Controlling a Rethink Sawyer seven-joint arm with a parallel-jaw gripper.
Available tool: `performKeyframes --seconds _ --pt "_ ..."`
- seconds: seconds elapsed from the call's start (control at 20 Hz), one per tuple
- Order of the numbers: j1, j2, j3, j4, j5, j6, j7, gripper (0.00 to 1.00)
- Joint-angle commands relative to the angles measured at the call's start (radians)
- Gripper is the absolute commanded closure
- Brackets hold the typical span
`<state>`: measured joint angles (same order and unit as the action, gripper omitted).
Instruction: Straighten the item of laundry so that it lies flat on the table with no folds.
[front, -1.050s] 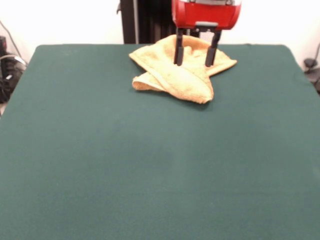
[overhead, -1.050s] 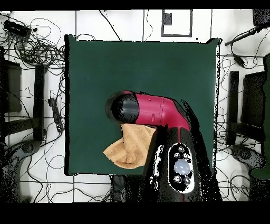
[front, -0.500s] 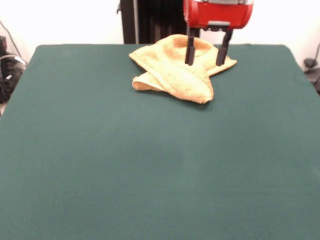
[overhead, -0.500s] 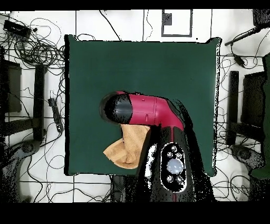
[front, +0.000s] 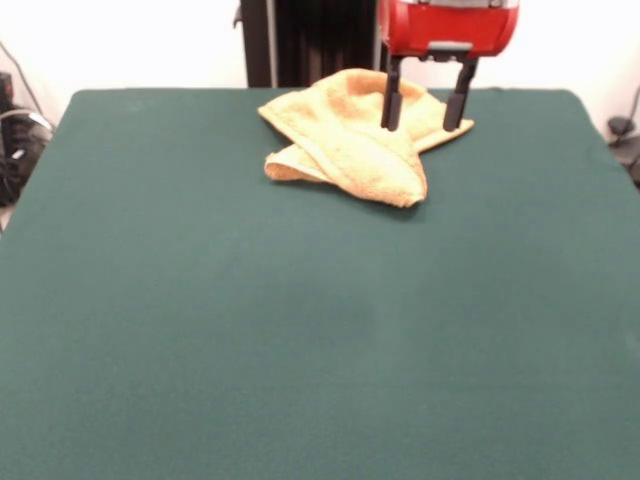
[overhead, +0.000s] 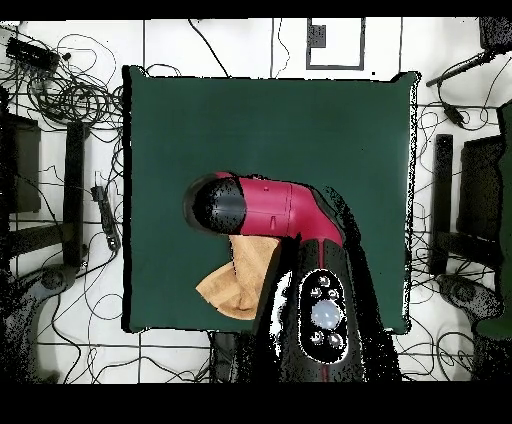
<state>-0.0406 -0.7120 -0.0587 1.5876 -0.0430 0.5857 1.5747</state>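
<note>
The towel (front: 350, 140) lay in a bunched heap on the table (front: 300, 330), close to the far edge in the front view and a little toward the far right corner. It was yellow-orange and folded over itself, with a thick fold hanging toward the front and a flat corner sticking out to the right. The table was covered in plain dark green cloth, and most of it was bare. In the overhead view the table stood on a white floor with many black cables (overhead: 75, 95) lying around it, and the red and black arm (overhead: 270, 210) covered part of the towel (overhead: 235, 285). The gripper (front: 428, 127) hung over the bare table just in front of the towel. Its two black fingers (front: 392, 103) were spread apart and held nothing. The tips did not touch the cloth.
</note>
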Motion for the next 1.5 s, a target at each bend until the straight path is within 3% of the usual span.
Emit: performKeyframes --seconds 0.05,0.5,1.2,1.5 --pt "0.028 0.066 0.076 0.01 0.047 0.082 0.172 0.0" --pt "0.02 0.068 0.072 0.008 0.055 0.084 0.166 0.0" --pt "0.016 0.125 0.076 -0.118 0.064 0.157 0.158 0.0" --pt "0.016 0.124 0.075 -0.118 0.067 0.159 0.162 0.0"
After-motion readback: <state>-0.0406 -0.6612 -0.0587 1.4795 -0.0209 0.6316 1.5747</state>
